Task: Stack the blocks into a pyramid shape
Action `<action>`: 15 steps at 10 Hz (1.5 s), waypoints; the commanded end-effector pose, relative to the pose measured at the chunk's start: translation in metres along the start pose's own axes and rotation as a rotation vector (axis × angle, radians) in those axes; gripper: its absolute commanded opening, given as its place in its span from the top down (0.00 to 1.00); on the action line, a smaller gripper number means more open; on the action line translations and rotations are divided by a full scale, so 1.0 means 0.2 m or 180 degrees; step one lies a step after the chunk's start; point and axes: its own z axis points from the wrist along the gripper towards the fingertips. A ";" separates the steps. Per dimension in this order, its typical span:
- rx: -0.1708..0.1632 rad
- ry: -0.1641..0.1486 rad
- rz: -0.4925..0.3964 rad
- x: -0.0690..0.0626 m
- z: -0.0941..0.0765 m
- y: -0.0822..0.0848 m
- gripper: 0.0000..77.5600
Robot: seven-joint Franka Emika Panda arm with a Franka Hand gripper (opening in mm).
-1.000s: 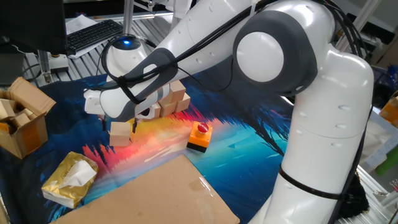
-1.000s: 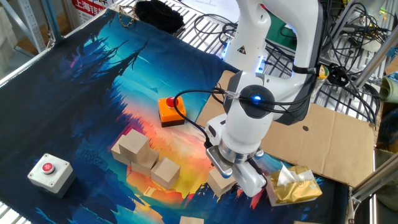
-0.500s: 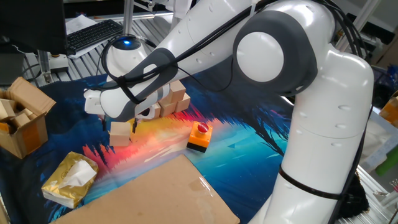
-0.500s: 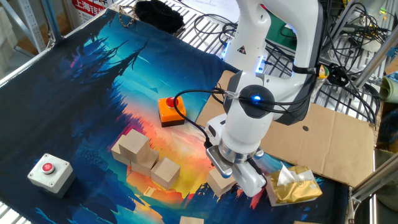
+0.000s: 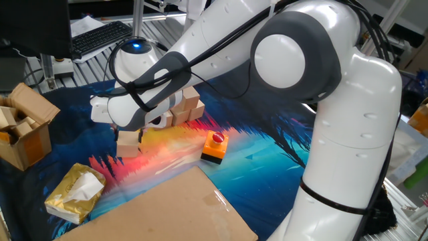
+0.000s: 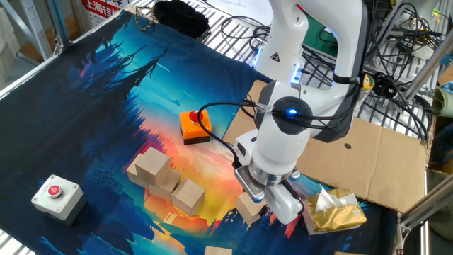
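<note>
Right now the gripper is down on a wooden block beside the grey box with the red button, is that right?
Not quite. The gripper is down on a block, but the grey button box sits far off. A gold tissue pack lies beside that block, as the other fixed view shows.

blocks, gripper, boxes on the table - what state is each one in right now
gripper: open around a wooden block, low at the mat
block cluster: resting on the mat, one block stacked on others, no pyramid yet
orange button box: upright, red button on top, untouched
grey button box: upright, red button on top
cardboard box: flaps open
</note>
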 end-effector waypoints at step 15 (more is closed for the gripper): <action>0.0116 0.0204 0.0638 -0.09 -0.44 -0.10 0.98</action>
